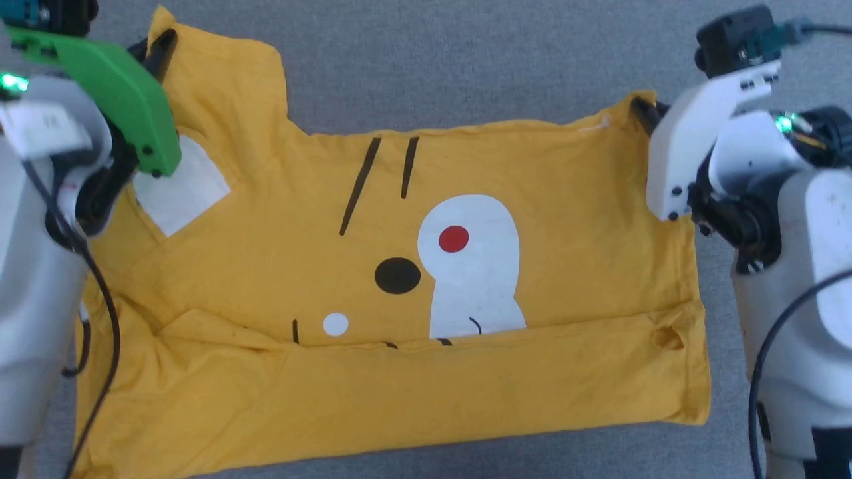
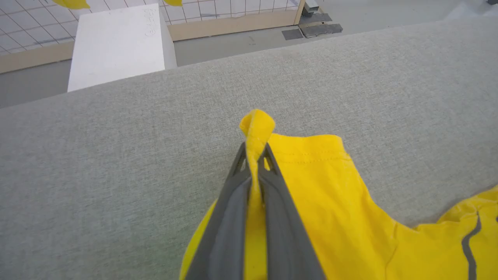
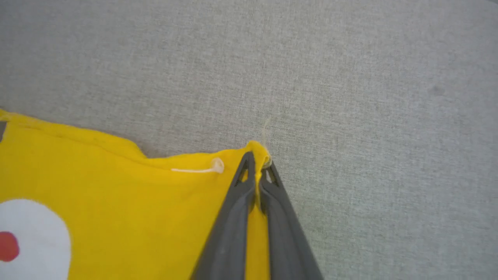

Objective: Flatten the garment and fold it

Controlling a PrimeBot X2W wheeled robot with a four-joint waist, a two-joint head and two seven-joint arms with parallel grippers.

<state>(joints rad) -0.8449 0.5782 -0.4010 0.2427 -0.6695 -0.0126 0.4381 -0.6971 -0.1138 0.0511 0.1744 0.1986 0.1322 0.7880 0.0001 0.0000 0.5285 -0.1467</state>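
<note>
The garment point(image 1: 399, 266), a bright yellow T-shirt, lies spread on a grey fabric surface point(image 1: 466, 60) and spans the gap between the two grippers. Its far edge runs from one set of fingertips to the other.

The left gripper point(image 2: 255, 151) is closed tight on a sleeve corner. A small fold of yellow cloth sticks up past its fingertips, and more cloth shows in the slit between the fingers. The right gripper point(image 3: 258, 162) is likewise clamped on the shirt's opposite far corner, with a nub of fabric poking out at the tips.

Just to the left of the right gripper's tips, a short white plastic tag loop point(image 3: 212, 168) lies on the cloth; there is no writing on it to read. Further from that gripper towards the left one is the print: a tall white patch point(image 1: 472, 266) holding a red dot point(image 1: 454, 238), a black dot point(image 1: 397, 275) beside it, two slanted black lines point(image 1: 373, 179) and a small white dot point(image 1: 335, 324). Another white patch point(image 1: 183, 183) sits close behind the left gripper, beside its green wrist cover point(image 1: 126, 100).

The shirt's near edge is turned up in a broad band that overlaps the bottom of the print.

Beyond the left gripper's tips, past the edge of the surface, stands a white block point(image 2: 116, 42). The faint marks on its top are too dim to read. Behind it is a wire grid point(image 2: 233, 7) above a wooden strip point(image 2: 233, 23).
</note>
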